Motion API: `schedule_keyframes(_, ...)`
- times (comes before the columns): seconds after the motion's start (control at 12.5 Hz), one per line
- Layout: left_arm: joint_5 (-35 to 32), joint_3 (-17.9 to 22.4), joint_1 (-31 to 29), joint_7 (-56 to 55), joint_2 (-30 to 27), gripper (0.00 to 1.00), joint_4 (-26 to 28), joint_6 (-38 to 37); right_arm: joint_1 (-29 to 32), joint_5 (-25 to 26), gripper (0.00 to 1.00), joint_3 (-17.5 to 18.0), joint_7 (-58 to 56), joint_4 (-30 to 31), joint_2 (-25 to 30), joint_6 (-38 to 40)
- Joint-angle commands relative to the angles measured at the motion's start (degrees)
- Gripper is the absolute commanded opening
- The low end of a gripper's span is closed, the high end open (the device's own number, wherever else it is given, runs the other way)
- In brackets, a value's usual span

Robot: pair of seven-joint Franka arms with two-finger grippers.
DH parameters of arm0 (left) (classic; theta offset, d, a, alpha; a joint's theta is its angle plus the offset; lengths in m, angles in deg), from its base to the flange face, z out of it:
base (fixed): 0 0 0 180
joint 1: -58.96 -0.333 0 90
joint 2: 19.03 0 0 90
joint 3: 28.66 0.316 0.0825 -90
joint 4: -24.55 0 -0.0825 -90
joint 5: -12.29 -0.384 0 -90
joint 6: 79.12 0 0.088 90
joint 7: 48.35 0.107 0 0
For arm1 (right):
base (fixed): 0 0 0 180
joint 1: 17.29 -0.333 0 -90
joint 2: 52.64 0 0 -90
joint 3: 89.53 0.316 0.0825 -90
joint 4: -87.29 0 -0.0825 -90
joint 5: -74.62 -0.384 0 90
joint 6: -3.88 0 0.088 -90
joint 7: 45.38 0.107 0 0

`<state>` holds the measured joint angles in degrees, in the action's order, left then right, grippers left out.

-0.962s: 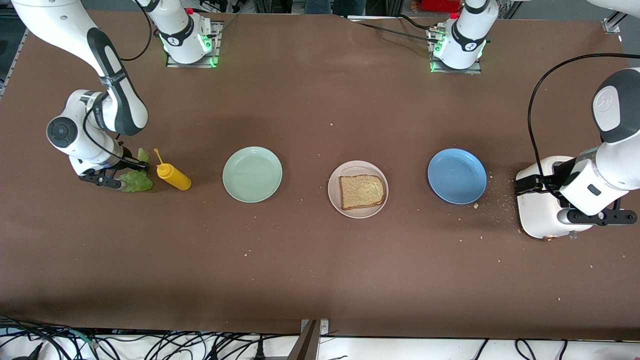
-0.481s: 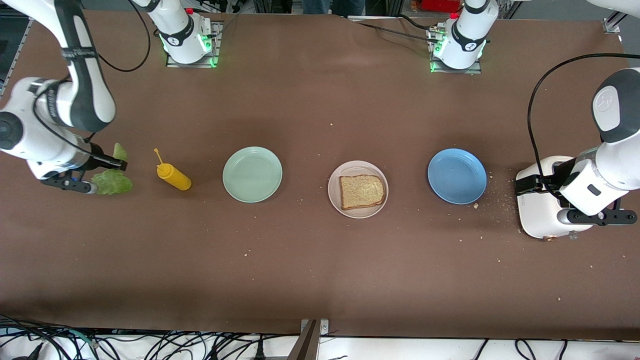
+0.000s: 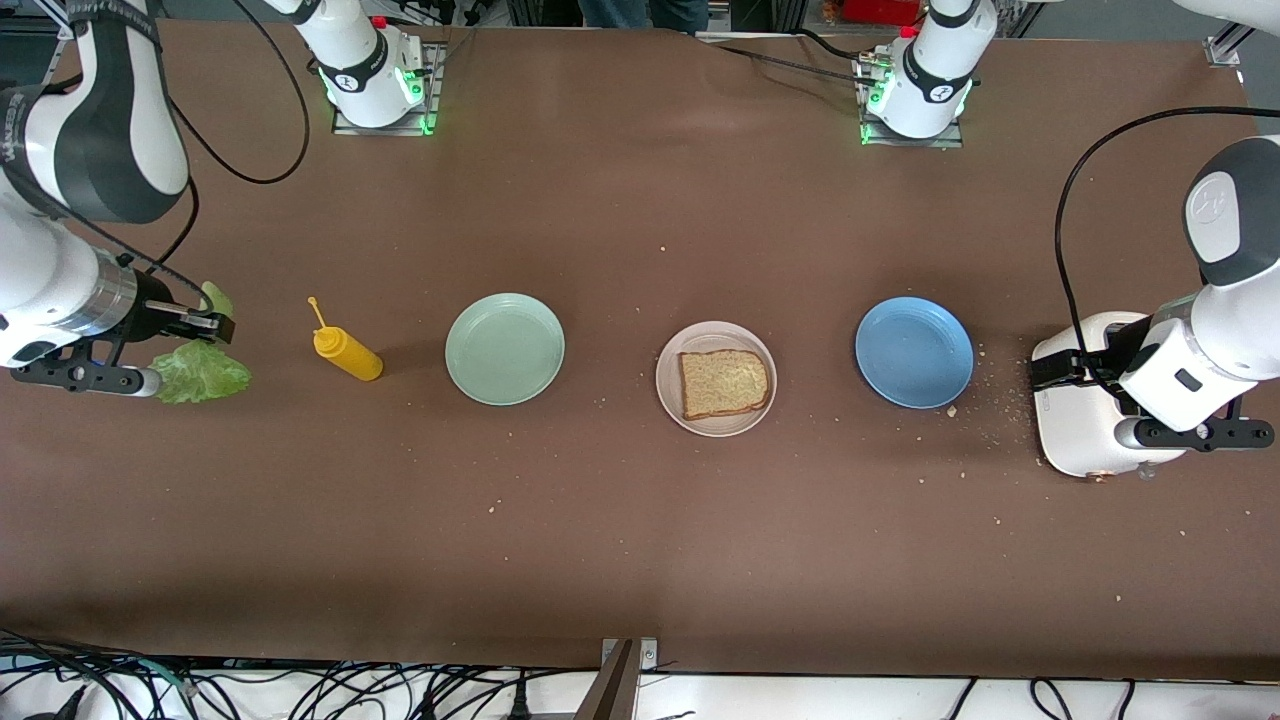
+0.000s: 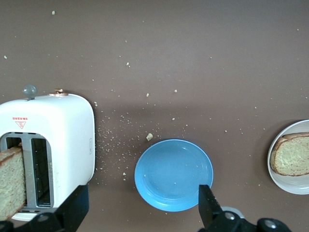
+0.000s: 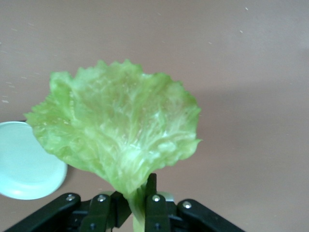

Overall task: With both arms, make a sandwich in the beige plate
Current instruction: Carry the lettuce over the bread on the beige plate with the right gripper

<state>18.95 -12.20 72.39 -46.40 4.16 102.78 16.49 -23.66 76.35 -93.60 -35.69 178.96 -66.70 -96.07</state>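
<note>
Ruffled green lettuce point(image 5: 118, 142), veined and fan-shaped, is pinched by its stem in the right gripper point(image 5: 137, 205), up over the right arm's end of the brown table point(image 3: 620, 540). One square slice of toasted bread point(image 3: 725, 383) lies flat in the round beige plate point(image 3: 672, 400), well apart from that gripper. Over the white toaster point(image 4: 63, 145), the left gripper point(image 4: 142, 212) waits with its fingers spread, holding nothing; crumbs dot the cloth around it.

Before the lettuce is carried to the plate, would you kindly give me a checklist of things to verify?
1. Right gripper shut on the lettuce leaf by its stem: ok.
2. Bread slice lies on the beige plate: ok.
3. Mustard bottle and mint-green plate lie along the way; leaf high enough to pass over them: cannot tell.
4. Left gripper open over the toaster: ok.
5. Second slice waits in the toaster slot: ok.
</note>
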Motion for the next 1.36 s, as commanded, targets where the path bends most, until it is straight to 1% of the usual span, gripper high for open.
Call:
schedule_keyframes(0.0,-2.3,0.2,0.5,-0.8,-0.3,1.0,0.2,-0.3,-0.8,-2.1,0.0,4.0,7.7,-3.9,-1.7,2.2)
schedule_keyframes(0.16,-2.3,0.2,0.5,-0.8,-0.3,1.0,0.2,-0.3,-3.7,-3.9,0.0,6.3,16.3,-4.1,-2.4,1.3)
schedule_keyframes(0.32,-2.3,0.2,0.5,-0.8,-0.3,1.0,0.2,-0.3,-8.9,-4.3,0.0,6.6,27.0,-6.2,-4.5,-1.3)
schedule_keyframes(0.64,-2.3,0.2,0.6,-0.8,-0.3,1.0,0.2,-0.3,-18.0,-4.5,0.0,6.6,46.4,-13.5,-12.3,-6.6)
schedule_keyframes(0.96,-2.3,0.2,0.6,-0.8,-0.3,1.0,0.2,-0.3,-24.7,-8.8,0.0,6.6,67.8,-19.7,-20.4,-16.3)
schedule_keyframes(1.28,-2.3,0.2,0.5,-0.8,-0.3,1.0,0.2,-0.3,-30.6,-10.0,0.0,6.7,88.9,-25.5,-29.2,-27.7)
